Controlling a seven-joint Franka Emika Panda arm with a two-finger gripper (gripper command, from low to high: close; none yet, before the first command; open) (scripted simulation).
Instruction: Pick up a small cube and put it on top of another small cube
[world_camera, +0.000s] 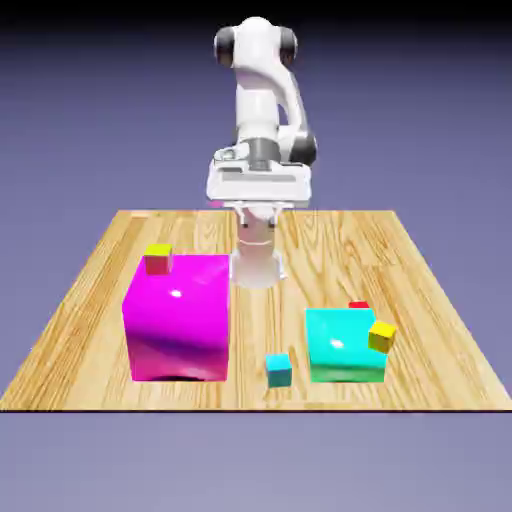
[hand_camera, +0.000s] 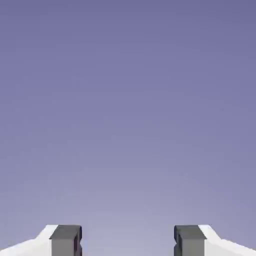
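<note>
So the Franka Panda arm (world_camera: 257, 95) is up at the top middle of the exterior view, standing over the far end of the wooden tabletop (world_camera: 270, 330); its two-finger gripper (hand_camera: 128, 241) has the fingers spread wide apart with nothing between them, and the hand view is otherwise just plain blue-violet backdrop (hand_camera: 128, 110), kinda hazier and paler toward the bottom.

The tiny red cube (world_camera: 359, 305) is on the exterior view's right, mostly hidden behind the big glossy cyan block (world_camera: 335, 345); only a thin strip of it pokes up past the block's back edge, so I can't tell if the two touch. The tiny teal cube (world_camera: 279, 370) sits on the wood near the front edge, between the cyan block and the big glossy magenta block (world_camera: 180, 325); it's apart from both, and nearer the cyan one.

Magenta block is the largest of the bunch, over on the exterior view's left; a tiny yellow-and-red cube (world_camera: 158, 260) shows at its top back edge, yellow on top and reddish on the side, though I can't tell exactly what it's resting on; there's also a tiny yellow cube (world_camera: 382, 337), looking tilted, at the right side of the cyan block and overlapping its edge in the view.
</note>
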